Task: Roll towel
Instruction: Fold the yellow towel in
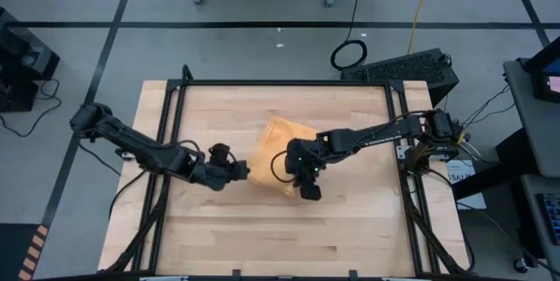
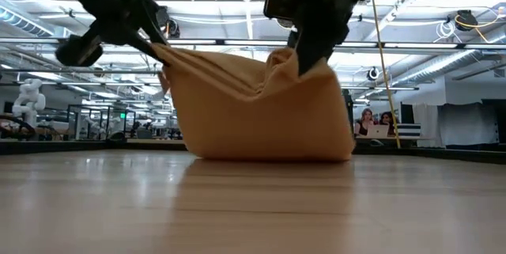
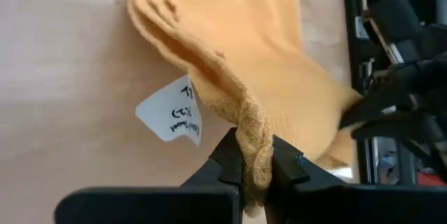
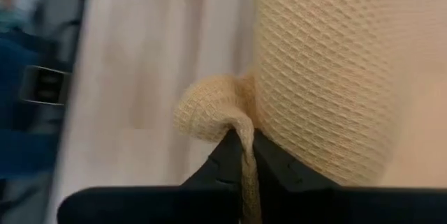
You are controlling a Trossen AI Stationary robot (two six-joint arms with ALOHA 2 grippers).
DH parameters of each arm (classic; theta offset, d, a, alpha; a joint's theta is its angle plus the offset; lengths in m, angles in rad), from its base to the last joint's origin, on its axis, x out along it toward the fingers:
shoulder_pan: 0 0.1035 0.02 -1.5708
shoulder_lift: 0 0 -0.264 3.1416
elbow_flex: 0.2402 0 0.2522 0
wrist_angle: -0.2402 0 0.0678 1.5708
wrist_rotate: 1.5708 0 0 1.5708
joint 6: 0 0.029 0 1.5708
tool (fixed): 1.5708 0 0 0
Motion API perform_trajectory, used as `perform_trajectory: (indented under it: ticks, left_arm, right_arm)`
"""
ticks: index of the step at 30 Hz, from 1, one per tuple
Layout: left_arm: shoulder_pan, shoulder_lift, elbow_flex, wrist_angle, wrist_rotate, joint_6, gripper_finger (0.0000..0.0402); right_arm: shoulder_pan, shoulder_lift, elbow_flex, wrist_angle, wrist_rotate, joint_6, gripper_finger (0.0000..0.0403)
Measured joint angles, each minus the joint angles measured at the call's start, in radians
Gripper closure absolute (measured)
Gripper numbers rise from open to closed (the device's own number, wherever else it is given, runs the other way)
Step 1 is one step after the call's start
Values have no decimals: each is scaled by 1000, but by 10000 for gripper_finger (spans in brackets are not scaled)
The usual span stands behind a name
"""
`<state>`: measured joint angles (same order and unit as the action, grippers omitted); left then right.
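The mustard-yellow towel is bunched at the table's middle. In the low view its upper edge sags between my two grippers and its lower part rests on the table. A small white tag hangs at the edge near my left gripper. My left gripper is shut on the towel's left end. My right gripper is shut on its right, near end. My left gripper pinches a bunched corner of the towel's edge between its two fingers, beside the white tag. It comes slanting from the table's left. The corner is raised and the cloth sags away from it. My right gripper pinches a bunched fold of the towel's edge between its two fingers, coming from above. The cloth hangs below it in the low view, with the lower part on the table.
The wooden table has a black frame rail along each side. A black box and a cable loop lie beyond the far edge. People sit far off in the room behind.
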<state>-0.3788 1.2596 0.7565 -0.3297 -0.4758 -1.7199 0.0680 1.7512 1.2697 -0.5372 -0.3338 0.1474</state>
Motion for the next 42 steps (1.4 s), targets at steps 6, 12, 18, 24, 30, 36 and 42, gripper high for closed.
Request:
perform_trajectory:
  ticks: [6,12,18,24,30,36,42]
  left_arm:
    - [-52,85,0,33,-16,-101,379]
    - [-55,210,0,96,-23,-187,379]
    - [-55,284,0,259,-29,-212,379]
    - [-64,291,0,294,-29,-212,379]
    - [-82,291,0,306,-29,-212,379]
    - [-82,291,0,306,-28,-212,379]
    - [-82,291,0,306,-28,-212,379]
  right_arm:
    - [22,0,1,-92,-97,101,356]
    - [13,0,0,-227,-243,137,291]
    - [-82,-37,-13,-404,-102,138,244]
    - [-240,-44,-120,-339,120,182,226]
    - [-435,-44,-149,-273,124,75,202]
    - [-563,-44,-149,-231,122,52,191]
    - [-557,-44,-149,-156,77,16,191]
